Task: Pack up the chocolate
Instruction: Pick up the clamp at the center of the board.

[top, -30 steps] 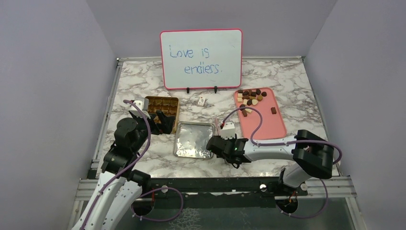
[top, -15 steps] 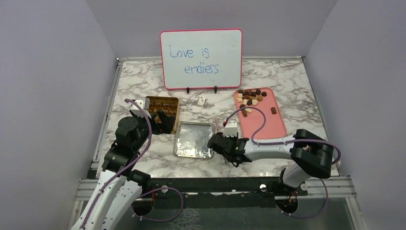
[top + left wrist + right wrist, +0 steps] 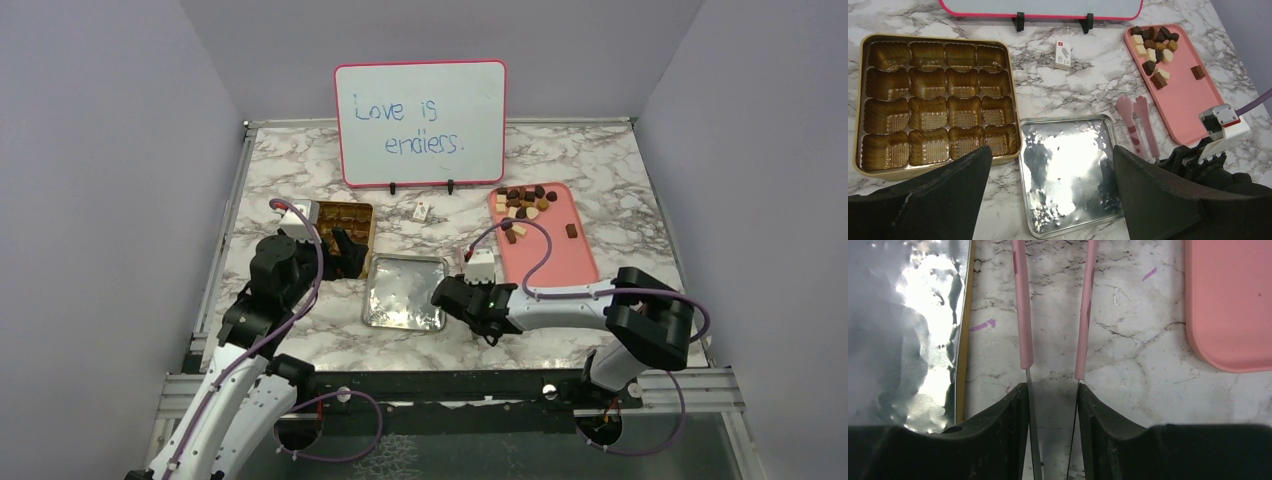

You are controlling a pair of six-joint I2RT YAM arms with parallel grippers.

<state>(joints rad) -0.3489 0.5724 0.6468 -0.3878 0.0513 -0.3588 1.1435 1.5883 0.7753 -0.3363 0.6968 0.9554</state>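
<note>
1. Progress: 0 of 16 cups in the tin [image 3: 930, 112] are filled, so all the packing is left.
2. Chocolate [image 3: 1155, 47]: small dark, tan and cream pieces, square and round, bunched at the far end of the pink tray [image 3: 1188, 110].
3. Right gripper [image 3: 1053, 405] is part open around the tongs [image 3: 1020, 315], between lid [image 3: 1068, 175] and tray. Left gripper [image 3: 1052, 150] is spread wide and empty.

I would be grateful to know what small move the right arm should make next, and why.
Probably squeeze the right claw onto the pink tongs so they can be lifted. Its fingers bracket the tongs' arms on the marble between the silver lid and pink tray; a firm pinch isn't evident. The chocolates sit on the tray and the gold tin is empty.
</note>
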